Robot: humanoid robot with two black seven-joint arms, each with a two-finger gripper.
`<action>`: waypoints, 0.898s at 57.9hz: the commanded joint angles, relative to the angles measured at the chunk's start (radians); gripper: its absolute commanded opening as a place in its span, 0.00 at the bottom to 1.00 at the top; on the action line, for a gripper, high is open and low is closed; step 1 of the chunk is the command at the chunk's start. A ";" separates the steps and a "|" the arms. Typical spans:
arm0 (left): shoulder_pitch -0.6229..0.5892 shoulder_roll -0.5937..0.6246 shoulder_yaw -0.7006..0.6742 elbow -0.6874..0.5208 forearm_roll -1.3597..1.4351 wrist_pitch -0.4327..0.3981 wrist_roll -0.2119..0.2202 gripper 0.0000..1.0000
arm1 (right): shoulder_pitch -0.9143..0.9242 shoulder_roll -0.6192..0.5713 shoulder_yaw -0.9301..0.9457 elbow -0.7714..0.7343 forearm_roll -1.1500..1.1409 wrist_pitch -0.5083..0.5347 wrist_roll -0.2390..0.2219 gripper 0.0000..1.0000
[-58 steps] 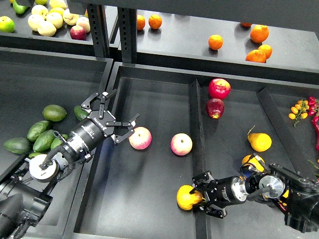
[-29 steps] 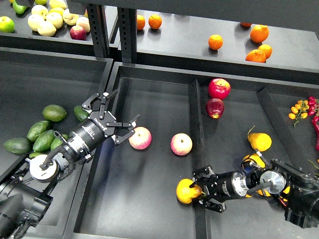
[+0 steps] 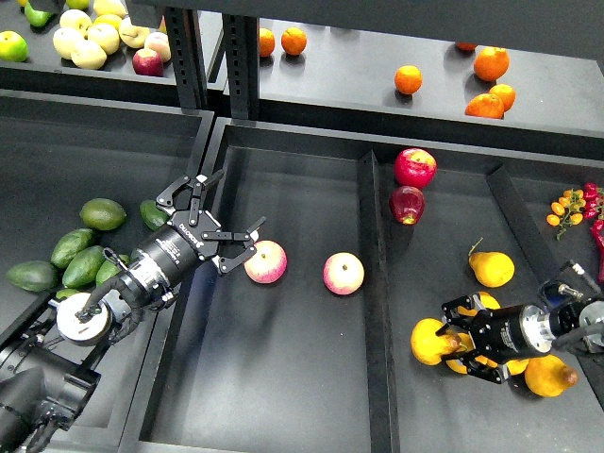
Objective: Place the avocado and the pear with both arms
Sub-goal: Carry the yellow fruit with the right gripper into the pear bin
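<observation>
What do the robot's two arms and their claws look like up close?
Both are black. The left arm has a ribbed cylinder wrist with white lettering, a silver disc joint and looping cables. Its left gripper is an open-frame claw. The right gripper looks the same, with a silver joint behind it.

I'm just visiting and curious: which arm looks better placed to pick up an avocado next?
Probably the left. Its open gripper hovers beside the avocado pile in the left bin, while the right gripper is far off in the right bin, at a pear.
</observation>
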 commanded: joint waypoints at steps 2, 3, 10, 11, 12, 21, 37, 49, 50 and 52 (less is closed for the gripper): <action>0.000 0.000 -0.001 0.000 0.000 0.000 0.000 1.00 | -0.005 -0.011 -0.043 0.001 -0.004 0.000 0.000 0.35; 0.000 0.000 -0.001 0.002 0.000 0.000 0.000 1.00 | -0.005 -0.015 -0.051 0.001 -0.004 0.000 0.000 0.35; 0.000 0.000 0.000 0.003 0.000 0.000 0.000 1.00 | 0.000 -0.043 -0.088 0.008 -0.004 0.000 0.000 0.35; 0.000 0.000 0.000 0.003 0.000 0.000 0.000 1.00 | 0.000 -0.047 -0.095 0.010 -0.004 0.000 0.000 0.35; 0.000 0.000 0.000 0.005 0.000 0.000 0.000 1.00 | 0.000 -0.049 -0.098 0.011 -0.004 0.000 0.000 0.35; 0.000 0.000 0.000 0.005 0.000 0.000 0.000 1.00 | 0.004 -0.073 -0.141 0.027 -0.004 0.000 0.000 0.36; 0.000 0.000 0.000 0.009 0.000 0.000 0.000 1.00 | -0.026 -0.073 -0.195 0.022 -0.009 0.000 0.000 0.43; 0.000 0.000 0.000 0.006 0.000 0.000 0.000 1.00 | -0.065 -0.077 -0.189 0.017 -0.023 0.000 0.000 0.59; 0.000 0.000 0.000 0.006 0.000 0.000 0.000 1.00 | -0.066 -0.077 -0.187 0.017 -0.023 0.000 0.000 0.61; 0.000 0.000 0.000 0.006 0.000 0.000 0.000 1.00 | -0.069 -0.077 -0.186 0.016 -0.024 0.000 0.000 0.64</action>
